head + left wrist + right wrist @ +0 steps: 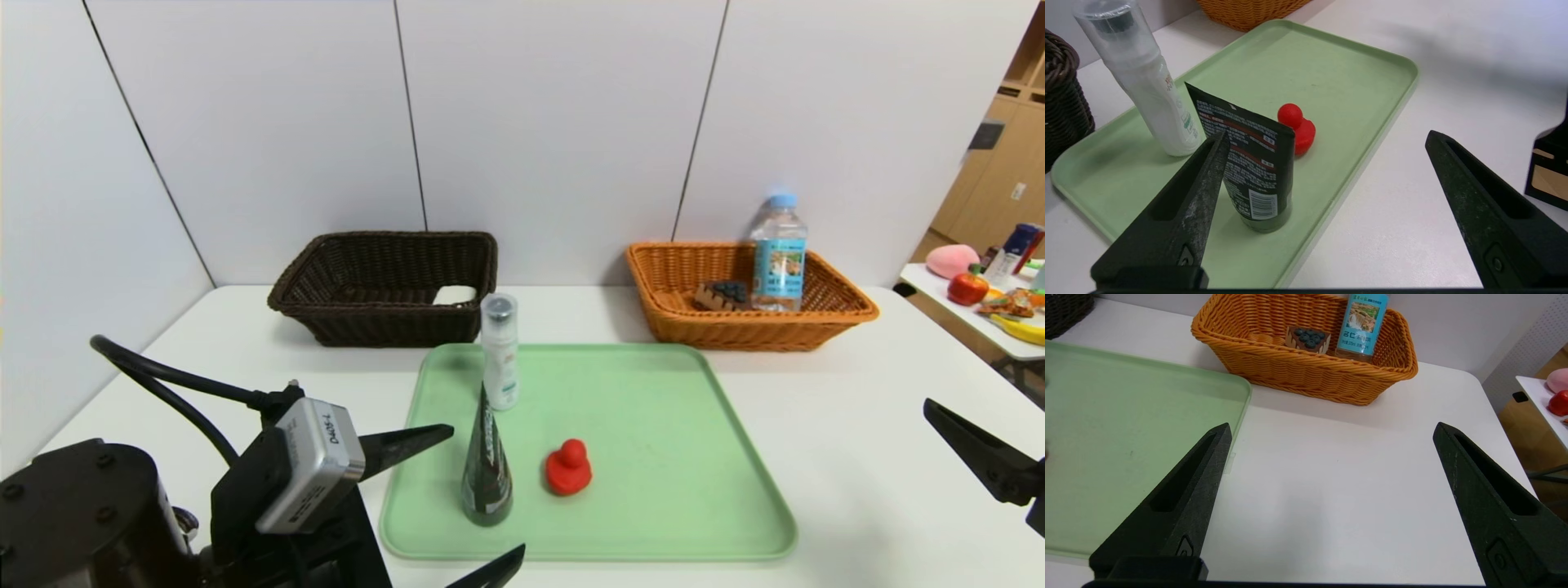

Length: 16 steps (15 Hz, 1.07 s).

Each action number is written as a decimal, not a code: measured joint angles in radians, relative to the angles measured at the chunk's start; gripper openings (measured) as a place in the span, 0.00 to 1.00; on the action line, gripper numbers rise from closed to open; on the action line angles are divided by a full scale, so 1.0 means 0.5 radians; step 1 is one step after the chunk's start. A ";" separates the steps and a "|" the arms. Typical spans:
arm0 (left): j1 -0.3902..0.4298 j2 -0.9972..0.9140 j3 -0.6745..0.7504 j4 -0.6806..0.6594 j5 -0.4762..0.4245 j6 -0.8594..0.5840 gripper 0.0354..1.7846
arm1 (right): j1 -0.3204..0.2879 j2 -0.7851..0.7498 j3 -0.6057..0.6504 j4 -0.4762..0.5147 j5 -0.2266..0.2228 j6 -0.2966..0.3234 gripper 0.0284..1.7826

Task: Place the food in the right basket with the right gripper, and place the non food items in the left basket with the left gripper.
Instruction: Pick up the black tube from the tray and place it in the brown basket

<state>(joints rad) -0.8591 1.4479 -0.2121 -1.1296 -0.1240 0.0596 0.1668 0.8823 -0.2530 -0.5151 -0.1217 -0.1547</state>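
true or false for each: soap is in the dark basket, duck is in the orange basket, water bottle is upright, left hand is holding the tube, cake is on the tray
1. The soap bar lies in the dark brown basket. True.
2. The red duck is in the orange basket. False: it sits on the green tray.
3. The water bottle stands upright. True.
4. The left hand grips the dark tube. False: it is open, nothing between its fingers.
5. The cake slice is on the tray. False: it is in the orange basket.

A lab or test room — plain white wall panels (555,122), a white table (857,457), and a side table (971,322) of toy props.
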 joint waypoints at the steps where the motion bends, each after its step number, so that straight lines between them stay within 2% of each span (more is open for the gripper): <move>1: 0.001 0.049 0.000 -0.080 0.032 0.011 0.94 | 0.001 0.000 0.000 0.000 0.000 0.000 0.95; 6: 0.001 0.321 0.014 -0.429 0.156 0.128 0.94 | 0.003 0.001 -0.003 0.000 0.039 0.002 0.95; 10: 0.001 0.468 0.015 -0.487 0.252 0.112 0.94 | 0.004 0.005 -0.001 0.000 0.039 0.002 0.95; 16: 0.001 0.688 0.019 -0.777 0.321 0.114 0.94 | 0.004 0.005 0.008 0.001 0.039 0.006 0.95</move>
<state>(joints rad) -0.8585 1.7919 -0.2026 -1.5183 0.0364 0.1168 0.1687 0.8847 -0.2491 -0.5147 -0.1023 -0.1519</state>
